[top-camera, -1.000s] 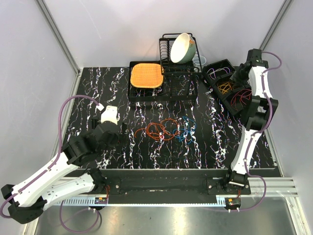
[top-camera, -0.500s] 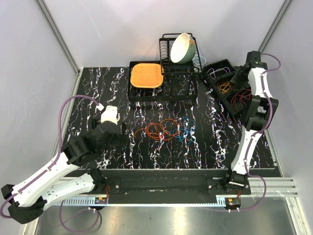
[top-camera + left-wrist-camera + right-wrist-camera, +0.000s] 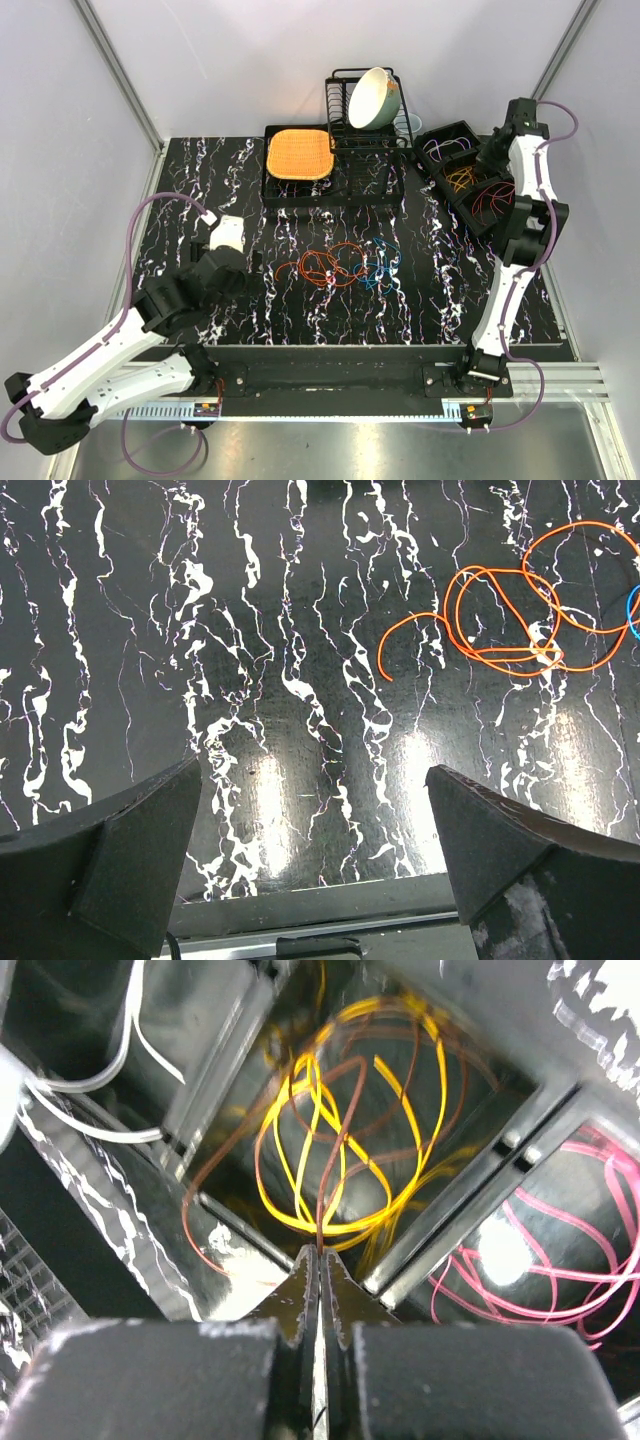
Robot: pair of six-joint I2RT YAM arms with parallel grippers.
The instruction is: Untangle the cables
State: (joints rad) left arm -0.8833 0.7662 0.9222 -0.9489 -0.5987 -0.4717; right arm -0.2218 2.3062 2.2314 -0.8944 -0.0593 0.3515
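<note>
One cable [image 3: 338,1145] in right gripper [image 3: 320,1260], left gripper [image 3: 312,780] wide

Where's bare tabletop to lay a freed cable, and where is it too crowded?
Free: the far-left corner of the table, left of the rack; the near strip before the tangled cables; the gap between them and the tray. Crowded: the tray, where the right tool pinches a maroon cable.

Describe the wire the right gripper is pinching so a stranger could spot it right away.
Find the black divided tray at the table's far right corner, then its middle compartment, full of yellow loops. The one you want is the thin brown wire running up from the right gripper, darker than the yellow loops it crosses.
</note>
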